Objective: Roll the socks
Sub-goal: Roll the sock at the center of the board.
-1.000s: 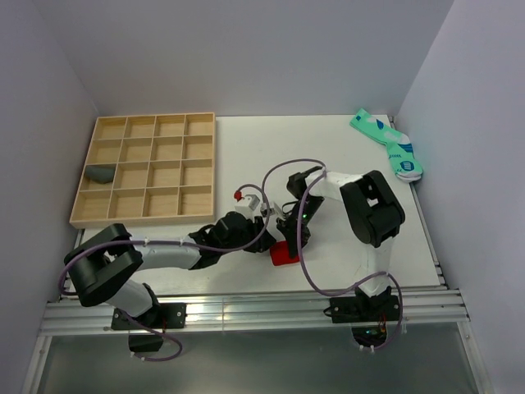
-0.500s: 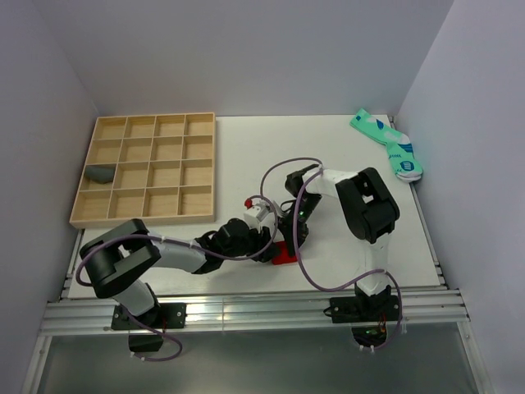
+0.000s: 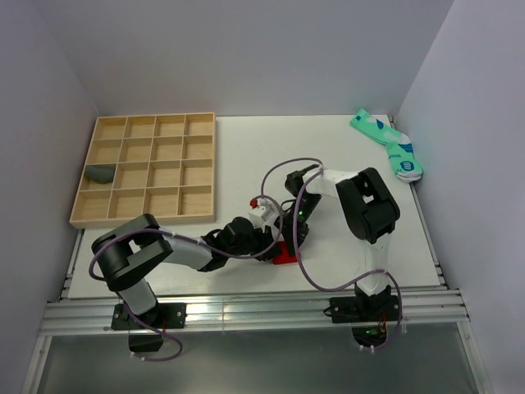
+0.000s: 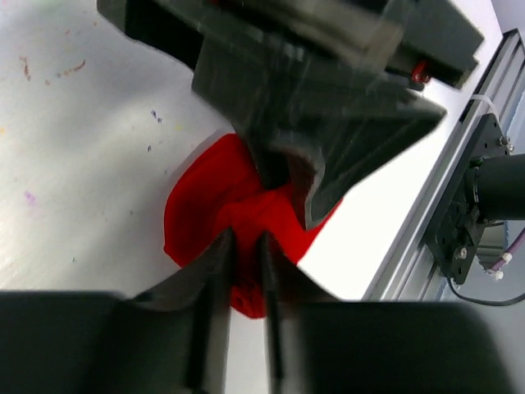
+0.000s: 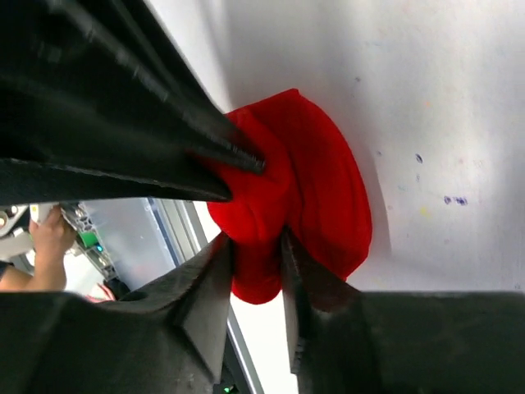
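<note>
At the near edge of the table [image 3: 246, 148], the left gripper [image 4: 244, 242] has its fingers almost together, clamped on a fold of the red sock [image 4: 193, 217]. The right gripper [image 5: 256, 250] pinches the same sock from the opposite side, its fingers narrowly apart around bunched fabric. The sock is crumpled into a rounded lump, gathered between both pairs of fingers. Farther back on the left, the grey sock [image 3: 100, 173] lies balled in a leftmost-column compartment of the wooden tray [image 3: 143, 220].

A robot lab cell: plain white walls [image 3: 246, 49], aluminium rail frame [image 3: 246, 310]
</note>
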### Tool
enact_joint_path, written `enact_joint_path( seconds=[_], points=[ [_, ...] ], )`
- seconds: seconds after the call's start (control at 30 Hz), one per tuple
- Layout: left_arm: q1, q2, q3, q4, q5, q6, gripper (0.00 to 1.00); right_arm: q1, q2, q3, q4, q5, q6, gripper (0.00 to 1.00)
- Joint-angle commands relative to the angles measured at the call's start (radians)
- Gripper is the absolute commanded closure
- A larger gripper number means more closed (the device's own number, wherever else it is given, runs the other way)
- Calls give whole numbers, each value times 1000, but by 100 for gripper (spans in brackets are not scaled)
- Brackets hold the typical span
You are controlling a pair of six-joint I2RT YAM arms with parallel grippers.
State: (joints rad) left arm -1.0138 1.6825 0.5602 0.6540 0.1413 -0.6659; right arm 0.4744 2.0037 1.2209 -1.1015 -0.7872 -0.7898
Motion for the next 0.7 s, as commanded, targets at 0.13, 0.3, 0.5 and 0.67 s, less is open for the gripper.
enact_joint_path(
  seconds=[0.13,0.3,0.5,0.67],
  points=[
    [-6,66,81,-111,14,15,100,-5,-83,-87,270,174,70,50],
    [-2,95,95,-139,18,9,100,-5,-169,-142,380,241,155,42],
    [26,141,106,-155,57,-15,100,-3,-266,-204,460,292,202,36],
    [61,154,104,-165,112,-27,100,-6,-316,-231,497,315,212,34]
  ],
)
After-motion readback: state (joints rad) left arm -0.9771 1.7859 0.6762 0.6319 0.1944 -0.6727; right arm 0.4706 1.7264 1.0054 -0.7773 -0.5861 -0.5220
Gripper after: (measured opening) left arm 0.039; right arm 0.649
